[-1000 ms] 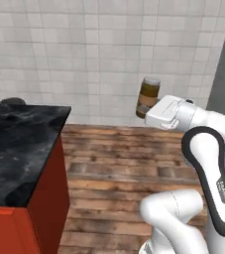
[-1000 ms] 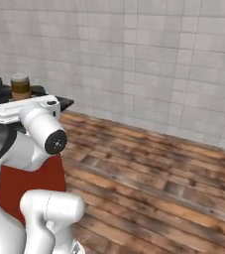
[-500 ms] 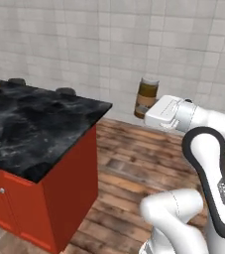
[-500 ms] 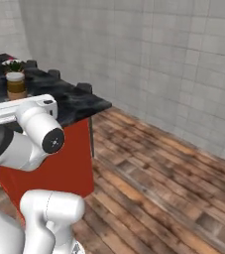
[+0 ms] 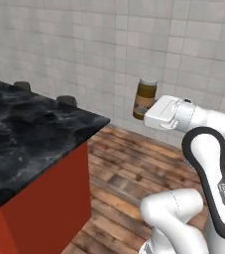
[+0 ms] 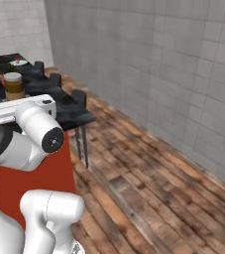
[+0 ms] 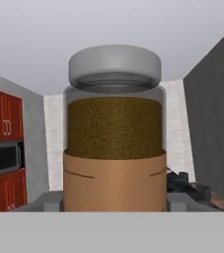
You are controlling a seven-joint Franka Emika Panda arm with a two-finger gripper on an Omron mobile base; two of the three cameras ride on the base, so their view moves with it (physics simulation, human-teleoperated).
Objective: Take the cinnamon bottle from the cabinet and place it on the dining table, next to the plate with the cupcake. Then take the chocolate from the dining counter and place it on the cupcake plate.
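Already out of the cabinet, the cinnamon bottle (image 5: 145, 98) rode upright at the front of the gripper (image 5: 142, 108), its grey cap up and its tan label low; in the hand view the bottle (image 7: 114, 133) stood dead centre, the jaws clamped on its lower sides. In the left base view it sat at about one o'clock from the middle, well clear of the black marble dining counter (image 5: 29, 134) spreading toward nine o'clock above a red base. In the right base view the bottle (image 6: 14, 87) showed at ten o'clock, above the white hand, with the dark counter (image 6: 67, 106) beyond it and a small plate (image 6: 18, 62) far back near eleven o'clock; whether that plate held the cupcake was too small to tell. Judging from this, the first fetch was done and the carry was under way: the bottle had not yet been set down beside the plate, and the chocolate step was wholly left, the chocolate itself not made out.
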